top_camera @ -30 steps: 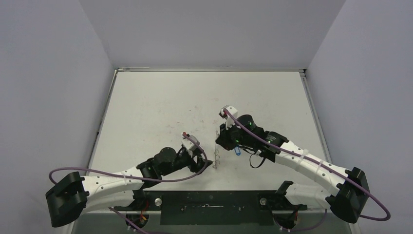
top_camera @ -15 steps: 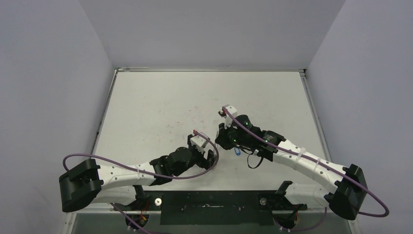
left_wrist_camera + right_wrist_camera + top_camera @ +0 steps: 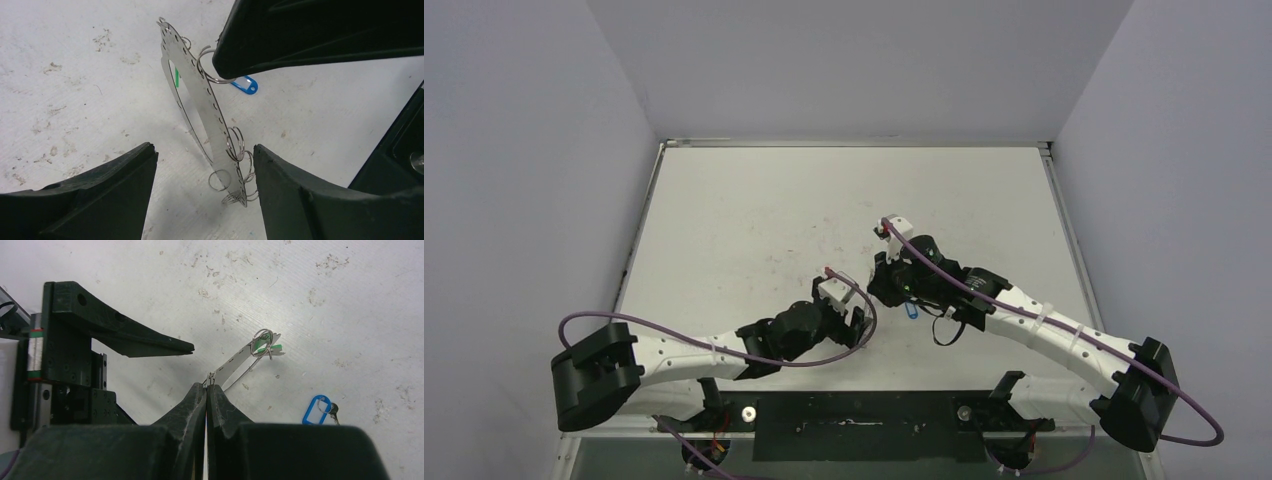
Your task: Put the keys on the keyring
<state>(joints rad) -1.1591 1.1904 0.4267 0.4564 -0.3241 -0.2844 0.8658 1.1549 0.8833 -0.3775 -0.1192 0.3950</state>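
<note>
The white, scuffed table (image 3: 754, 210) is seen with both arms reaching inward over its near middle. The right arm (image 3: 1044, 330) is stretched from the right corner and bent towards the centre. The left arm (image 3: 684, 355) is laid low along the near edge, its wrist turned towards the right arm.

The keyring (image 3: 204, 112) is held on edge between the two grippers, with small wire loops (image 3: 235, 142) hung along its rim. The right gripper (image 3: 206, 386) is pressed together on one end of it. The left gripper (image 3: 202, 155) is spread apart, one finger on each side of the keyring, neither touching it.

The green key (image 3: 262, 346) is seen at the keyring's far end by a wire loop. Whether it is threaded on cannot be told. The blue key (image 3: 316, 410) is lying on the table, apart from the keyring.
</note>
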